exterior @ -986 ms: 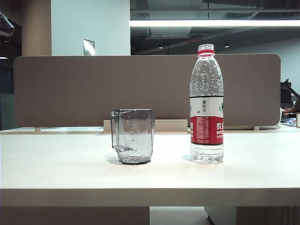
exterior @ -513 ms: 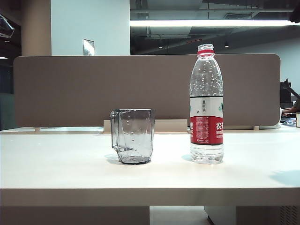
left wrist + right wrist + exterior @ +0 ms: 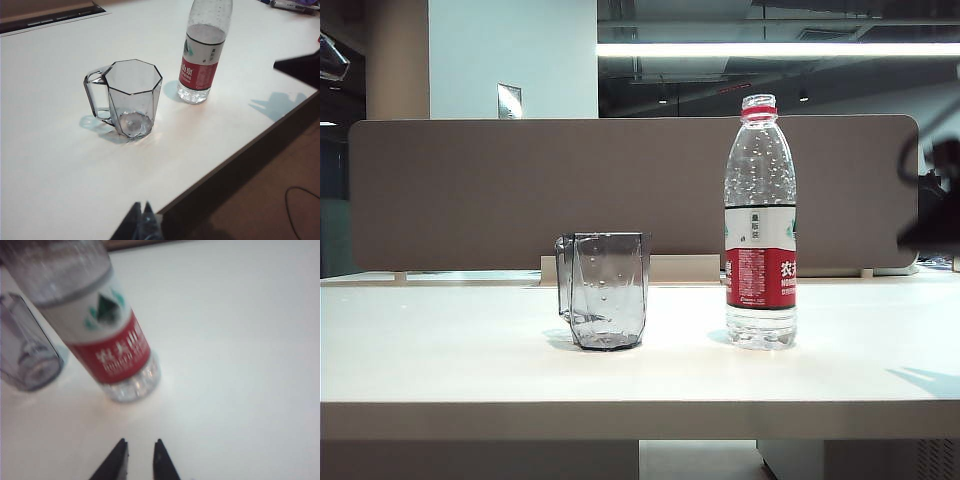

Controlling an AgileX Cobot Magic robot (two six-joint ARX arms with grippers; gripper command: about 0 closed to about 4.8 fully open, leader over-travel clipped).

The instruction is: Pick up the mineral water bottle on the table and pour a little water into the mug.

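Both of my grippers hold nothing. My right gripper (image 3: 140, 456) is moving in toward the mineral water bottle (image 3: 102, 325), still well to its right, its fingers slightly parted — a narrow gap. My left gripper (image 3: 140, 220) hovers over the table (image 3: 45, 165) edge, tips together. Beside the upright bottle stands the mug (image 3: 605, 290) — apart.

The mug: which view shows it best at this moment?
The left wrist view: the mug appears whole from above, with handle, octagonal rim and base visible. The exterior view gives a clear side profile. The right wrist view shows only a blurred, cropped part.
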